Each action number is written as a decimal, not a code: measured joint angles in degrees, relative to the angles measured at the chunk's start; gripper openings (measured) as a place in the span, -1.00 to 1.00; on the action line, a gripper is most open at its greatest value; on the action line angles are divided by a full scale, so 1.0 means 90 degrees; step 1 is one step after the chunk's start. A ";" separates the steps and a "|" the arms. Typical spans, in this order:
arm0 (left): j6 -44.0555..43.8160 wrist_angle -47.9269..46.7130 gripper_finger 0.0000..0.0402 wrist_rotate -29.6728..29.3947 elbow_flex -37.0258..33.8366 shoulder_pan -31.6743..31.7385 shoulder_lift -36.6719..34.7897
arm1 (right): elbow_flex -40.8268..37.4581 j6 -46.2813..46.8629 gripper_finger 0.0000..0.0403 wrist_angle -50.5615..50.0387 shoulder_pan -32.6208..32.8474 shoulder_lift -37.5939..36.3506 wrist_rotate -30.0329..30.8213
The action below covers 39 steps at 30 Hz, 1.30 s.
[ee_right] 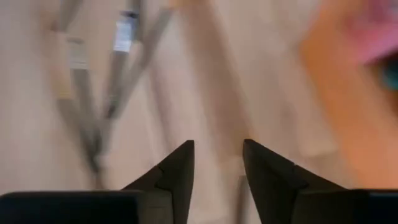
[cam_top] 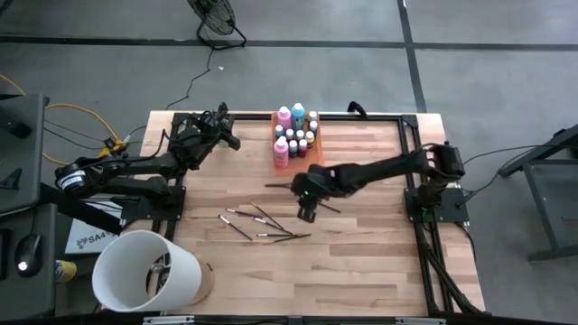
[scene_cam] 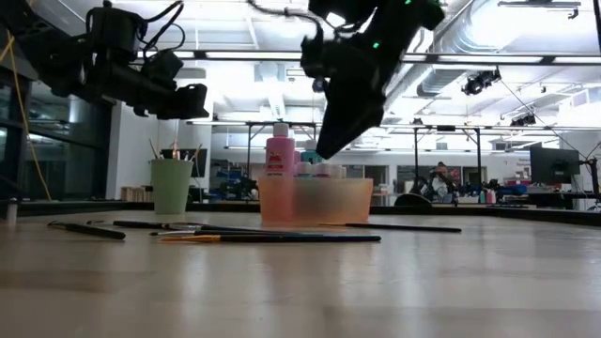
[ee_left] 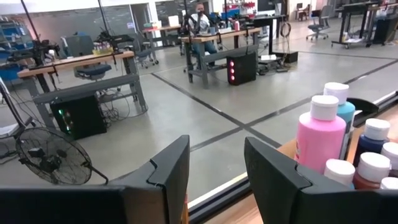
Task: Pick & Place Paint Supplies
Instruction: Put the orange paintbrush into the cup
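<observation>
Several thin dark-handled brushes [cam_top: 262,224] lie flat on the wooden table, in the low view brushes [scene_cam: 263,237]. Pink bottles [cam_top: 281,152] and a teal bottle [cam_top: 298,113] stand with small pale-capped bottles in the orange tray [cam_top: 276,162] at the far middle. My right gripper [cam_top: 305,209] hangs open above the table, slanting down, right of the brushes, nothing between its fingers [ee_right: 180,168]. My left gripper [cam_top: 230,140] stays open and level at the far left, beside the pink bottle [ee_left: 320,137].
A pale cup [cam_top: 144,271] with brushes standing in it sits at the far left; in the low view the cup [scene_cam: 171,188] looks mint green. A black frame [cam_top: 420,181] edges the table. Bare wood lies near and right of the brushes.
</observation>
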 joint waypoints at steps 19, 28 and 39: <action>0.0001 -0.0135 -0.24 -0.0016 0.0000 0.0000 0.0000 | 0.0323 0.0345 -0.38 -0.0405 -0.0695 0.1313 0.0490; 0.0034 -0.0136 -0.24 -0.0021 0.0000 0.0000 0.0000 | 0.0323 0.1071 -0.38 -0.0658 -0.1090 0.1290 0.0396; 0.0049 -0.0139 -0.24 -0.0026 0.0000 0.0000 0.0000 | 0.0325 0.1474 -0.39 -0.0744 -0.1312 0.1278 0.0081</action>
